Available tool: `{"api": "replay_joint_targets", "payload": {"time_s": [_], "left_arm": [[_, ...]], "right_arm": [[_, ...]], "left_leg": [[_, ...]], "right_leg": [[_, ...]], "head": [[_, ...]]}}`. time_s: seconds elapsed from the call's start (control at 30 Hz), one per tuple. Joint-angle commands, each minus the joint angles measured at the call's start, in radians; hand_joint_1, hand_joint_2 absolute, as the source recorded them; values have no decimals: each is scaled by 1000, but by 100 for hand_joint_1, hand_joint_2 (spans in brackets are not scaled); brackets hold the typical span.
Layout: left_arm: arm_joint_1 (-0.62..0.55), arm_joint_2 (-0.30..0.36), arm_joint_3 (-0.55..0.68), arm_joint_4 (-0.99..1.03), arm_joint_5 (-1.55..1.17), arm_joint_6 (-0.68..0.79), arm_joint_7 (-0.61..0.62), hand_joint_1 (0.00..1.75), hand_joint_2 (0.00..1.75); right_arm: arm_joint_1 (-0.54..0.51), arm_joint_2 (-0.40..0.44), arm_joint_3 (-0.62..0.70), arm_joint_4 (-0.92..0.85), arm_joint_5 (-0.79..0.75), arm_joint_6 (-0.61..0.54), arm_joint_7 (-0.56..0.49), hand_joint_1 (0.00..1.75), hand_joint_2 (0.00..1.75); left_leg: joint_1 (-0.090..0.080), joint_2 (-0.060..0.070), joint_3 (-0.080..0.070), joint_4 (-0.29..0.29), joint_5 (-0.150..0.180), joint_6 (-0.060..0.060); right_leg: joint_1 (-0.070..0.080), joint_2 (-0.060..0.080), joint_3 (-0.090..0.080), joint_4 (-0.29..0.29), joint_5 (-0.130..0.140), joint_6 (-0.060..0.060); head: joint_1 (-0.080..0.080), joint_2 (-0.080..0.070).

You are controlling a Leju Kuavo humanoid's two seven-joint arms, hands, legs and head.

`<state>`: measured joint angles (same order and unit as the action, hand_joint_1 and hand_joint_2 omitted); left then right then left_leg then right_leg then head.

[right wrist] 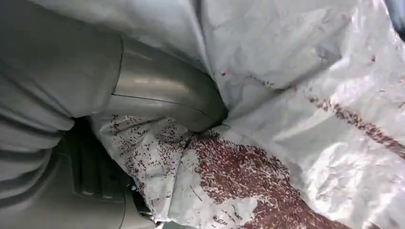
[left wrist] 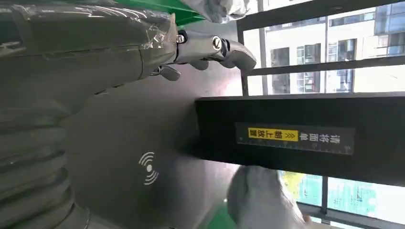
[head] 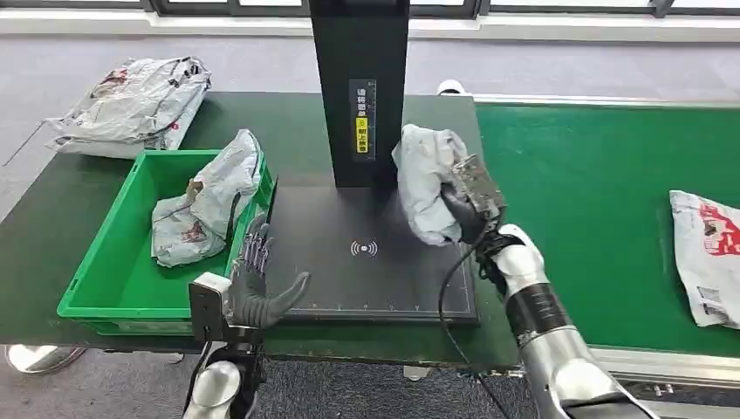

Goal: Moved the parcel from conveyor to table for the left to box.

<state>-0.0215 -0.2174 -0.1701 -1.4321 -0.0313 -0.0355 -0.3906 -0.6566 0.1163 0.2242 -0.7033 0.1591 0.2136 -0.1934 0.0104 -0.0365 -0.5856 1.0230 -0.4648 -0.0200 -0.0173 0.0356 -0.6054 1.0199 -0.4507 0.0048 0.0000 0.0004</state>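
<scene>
Soft grey plastic mailers are what this job handles, and I count four of them. Going left to right: one lies on the far left corner of the desk (head: 52,227), a second mailer (head: 202,202) is slumped in the single green box (head: 105,279), the parcel (head: 425,179) is in the air, and a fourth (head: 702,253) waits at the right edge of the green conveyor (head: 593,209).

Near the box, the left hand (head: 258,284) hovers with fingers spread apart, holding nothing. At the black scanner stand (head: 359,87), just above the right side of its dark base plate (head: 366,279), the right hand (head: 467,205) is clamped on the parcel, bunching the film.

Judging by how it crumples and droops, the parcel is light, limp and fairly slick, not fragile. A pinch on the film alone could slip, so gathering a thick fold near the middle, where the contents bulk, seems safest.
</scene>
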Motion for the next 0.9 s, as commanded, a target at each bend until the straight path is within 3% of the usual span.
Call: {"api": "replay_joint_targets", "payload": {"time_s": [0.03,0.17,0.2,0.23,0.4,0.9], "left_arm": [[-71,44,-48,79,-8,7,4,0,175],[-71,44,-49,83,-7,9,2,0,175],[-74,47,-55,87,-3,13,-3,0,175],[-74,49,-58,86,1,17,-5,0,175],[-65,48,-55,79,4,31,-5,0,175],[-39,30,-4,61,-16,32,-7,0,175]], "right_arm": [[-66,165,195,297,-5,31,0,175,175],[-68,159,196,297,-6,35,-2,175,175],[-67,159,203,295,-15,55,-7,21,175],[-62,165,211,293,-17,50,-8,0,175],[-56,193,267,282,15,5,0,0,175],[-93,113,306,151,38,8,-49,0,175]], "left_leg": [[0,6,3,-2,0,0],[0,5,2,-2,0,0],[0,5,2,-3,0,0],[0,3,1,-1,0,0],[0,4,0,-1,0,0],[1,2,0,-1,0,0]], "right_leg": [[1,0,2,-2,1,-1],[1,-1,1,-1,0,-1],[1,-2,1,-2,0,-2],[1,-2,0,-1,0,-1],[1,-1,-1,-1,0,-1],[1,-3,0,-1,0,-1]], "head": [[0,0],[0,0],[0,0],[0,0],[0,0],[0,0]]}}
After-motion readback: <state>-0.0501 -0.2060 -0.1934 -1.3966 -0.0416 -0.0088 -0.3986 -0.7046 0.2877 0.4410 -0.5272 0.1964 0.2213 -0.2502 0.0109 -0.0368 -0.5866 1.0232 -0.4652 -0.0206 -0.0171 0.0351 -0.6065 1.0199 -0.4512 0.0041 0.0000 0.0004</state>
